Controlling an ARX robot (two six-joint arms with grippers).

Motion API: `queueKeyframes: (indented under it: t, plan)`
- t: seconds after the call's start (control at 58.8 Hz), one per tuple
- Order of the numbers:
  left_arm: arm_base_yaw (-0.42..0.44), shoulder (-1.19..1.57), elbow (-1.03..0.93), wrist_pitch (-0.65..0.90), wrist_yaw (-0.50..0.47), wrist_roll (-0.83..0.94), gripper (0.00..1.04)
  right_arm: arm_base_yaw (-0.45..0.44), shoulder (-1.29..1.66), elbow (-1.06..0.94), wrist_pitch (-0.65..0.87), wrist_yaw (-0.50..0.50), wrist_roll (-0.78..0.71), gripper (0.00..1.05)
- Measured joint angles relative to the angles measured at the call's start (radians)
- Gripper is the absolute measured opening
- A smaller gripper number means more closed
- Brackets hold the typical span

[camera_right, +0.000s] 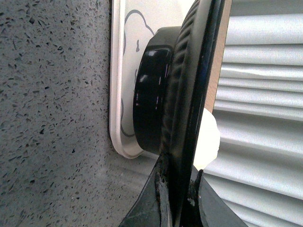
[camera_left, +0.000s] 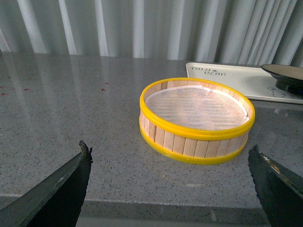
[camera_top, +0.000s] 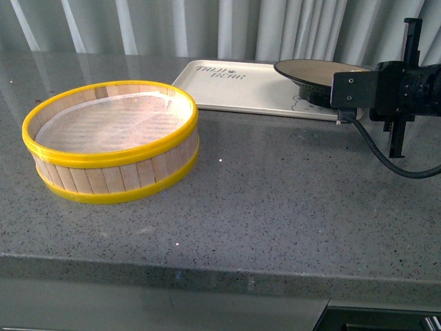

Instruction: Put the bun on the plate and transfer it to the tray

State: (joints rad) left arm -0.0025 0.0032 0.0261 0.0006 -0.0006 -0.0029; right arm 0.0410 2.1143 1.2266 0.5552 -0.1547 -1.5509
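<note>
While your left tool (camera_left: 169, 150) hangs wide open by the near bench (camera_top: 262, 186) edge, your right tool (camera_right: 179, 176) pinches the rim of the stiff, glossy plate (camera_right: 189, 71), whose foot looks down on the tray (camera_top: 234, 86). The soft, light bun (camera_right: 210, 137) rides inside, so hold it level.

We only catch a sliver of the bun (camera_right: 209, 137) behind the plate (camera_right: 189, 94) rim; up front the right arm (camera_top: 386, 86) blocks part of that plate.

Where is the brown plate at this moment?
In the front view the plate sits at the far right, on the right end of the tray, with the right gripper clamped on its rim.
</note>
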Motion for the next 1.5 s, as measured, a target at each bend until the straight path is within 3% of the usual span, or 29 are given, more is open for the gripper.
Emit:
queueKeyframes:
  t: [0.799,1.156,1.411,1.496]
  plan:
    - [0.000,0.000,0.000,0.000,0.000,0.000,0.98,0.022,0.082,0.116,-0.064,0.031,-0.063,0.03]
    - [0.000,0.000,0.000,0.000,0.000,0.000,0.98,0.032,0.067,0.080,-0.049,0.037,-0.055,0.58]
    - [0.000,0.000,0.000,0.000,0.000,0.000,0.98,0.064,-0.027,-0.002,-0.035,0.098,0.080,0.98]
    - [0.000,0.000,0.000,0.000,0.000,0.000,0.98,0.081,-0.068,-0.041,-0.015,0.102,0.128,0.96]
